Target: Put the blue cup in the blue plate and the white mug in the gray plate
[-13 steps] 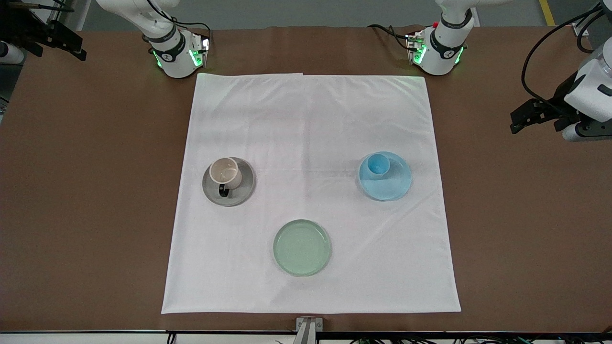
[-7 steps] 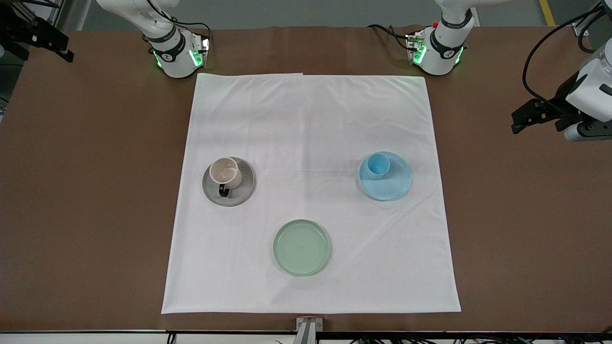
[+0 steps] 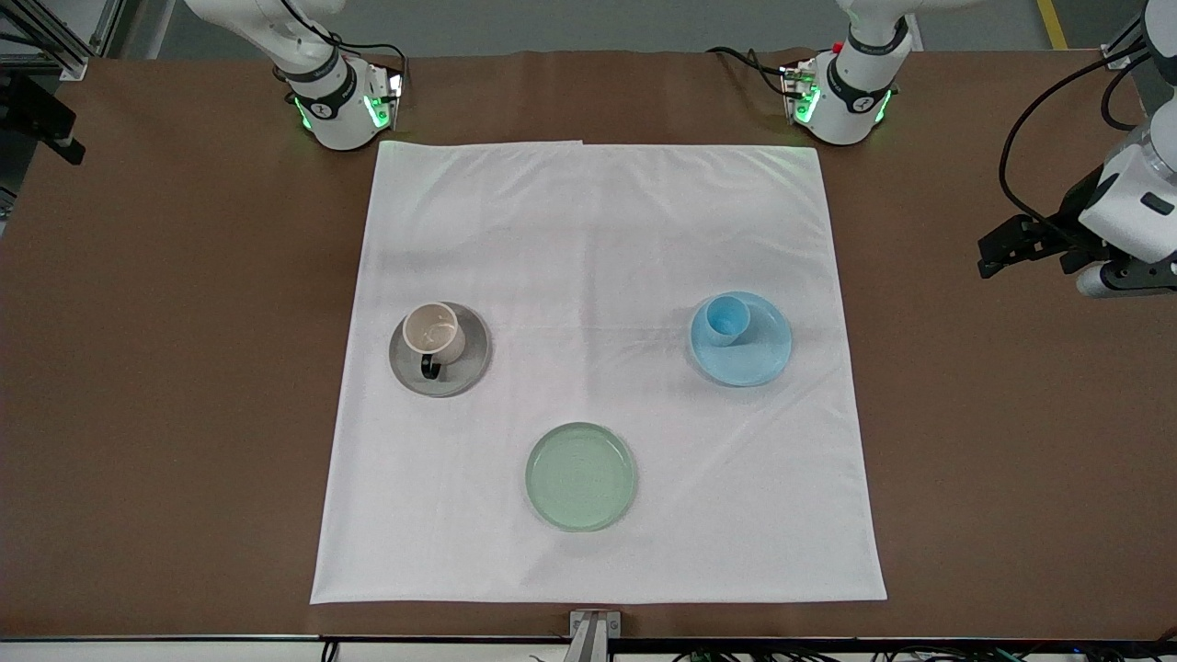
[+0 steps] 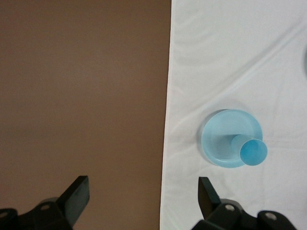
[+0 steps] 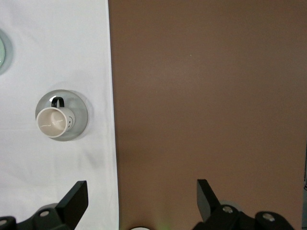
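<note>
The blue cup (image 3: 723, 319) (image 4: 253, 151) stands upright in the blue plate (image 3: 759, 359) (image 4: 220, 139), close to the plate's rim. The white mug (image 3: 434, 333) (image 5: 53, 122) stands upright in the gray plate (image 3: 469, 366) (image 5: 80, 115), its dark handle turned toward the front camera. My left gripper (image 3: 998, 248) (image 4: 143, 188) hangs open and holds nothing, over bare brown table at the left arm's end, apart from the cup. My right gripper (image 3: 51, 129) (image 5: 141, 189) is open with nothing in it, over bare table at the right arm's end, partly cut off by the front view's edge.
A pale green plate (image 3: 580, 475) with nothing on it lies on the white cloth (image 3: 588, 230), nearer to the front camera than the other two plates. Brown table (image 3: 165, 414) surrounds the cloth. The two arm bases stand at the cloth's edge farthest from the front camera.
The right gripper has drifted outward toward its end of the table, partly leaving the front view. The left gripper has shifted slightly. Cups and plates have not moved.
</note>
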Robot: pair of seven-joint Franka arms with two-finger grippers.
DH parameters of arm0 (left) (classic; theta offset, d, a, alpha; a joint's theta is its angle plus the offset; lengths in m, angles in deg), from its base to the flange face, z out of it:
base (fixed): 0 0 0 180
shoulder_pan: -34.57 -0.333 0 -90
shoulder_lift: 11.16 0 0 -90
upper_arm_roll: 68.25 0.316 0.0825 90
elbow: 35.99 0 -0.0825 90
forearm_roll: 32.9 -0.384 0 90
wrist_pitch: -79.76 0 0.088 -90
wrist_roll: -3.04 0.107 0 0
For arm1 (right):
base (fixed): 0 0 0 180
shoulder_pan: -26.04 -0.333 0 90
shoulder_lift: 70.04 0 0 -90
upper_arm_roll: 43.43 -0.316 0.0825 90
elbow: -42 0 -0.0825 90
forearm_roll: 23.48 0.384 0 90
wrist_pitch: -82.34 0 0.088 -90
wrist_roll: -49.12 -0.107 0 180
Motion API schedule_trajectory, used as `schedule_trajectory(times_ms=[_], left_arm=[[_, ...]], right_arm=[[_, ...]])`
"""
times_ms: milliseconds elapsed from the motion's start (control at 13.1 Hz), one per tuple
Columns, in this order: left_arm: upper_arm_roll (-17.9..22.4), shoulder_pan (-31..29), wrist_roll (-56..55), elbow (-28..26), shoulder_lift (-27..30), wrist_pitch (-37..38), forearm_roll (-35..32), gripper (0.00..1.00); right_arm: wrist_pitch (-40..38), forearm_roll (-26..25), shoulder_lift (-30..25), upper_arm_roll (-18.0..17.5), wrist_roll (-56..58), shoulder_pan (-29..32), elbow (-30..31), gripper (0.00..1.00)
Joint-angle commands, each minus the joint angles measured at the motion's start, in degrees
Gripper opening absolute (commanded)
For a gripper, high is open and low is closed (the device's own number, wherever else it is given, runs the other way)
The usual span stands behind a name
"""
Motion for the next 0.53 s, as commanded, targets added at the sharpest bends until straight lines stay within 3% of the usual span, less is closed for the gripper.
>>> schedule_trajectory(times_ms=[0,458], left_arm=[[-0.17,-0.53,1.14,0.35,0.22,-0.22,1.29,1.0],[-0.26,-0.44,0.88,0.43,0.31,-0.14,1.29,1.0]], right_arm=[[-0.78,0.56,5.32,-0.52,0.67,1.45,-5.83,1.0],[-0.95,6.45,6.37,-0.52,0.23,3.29,-5.39,1.0]])
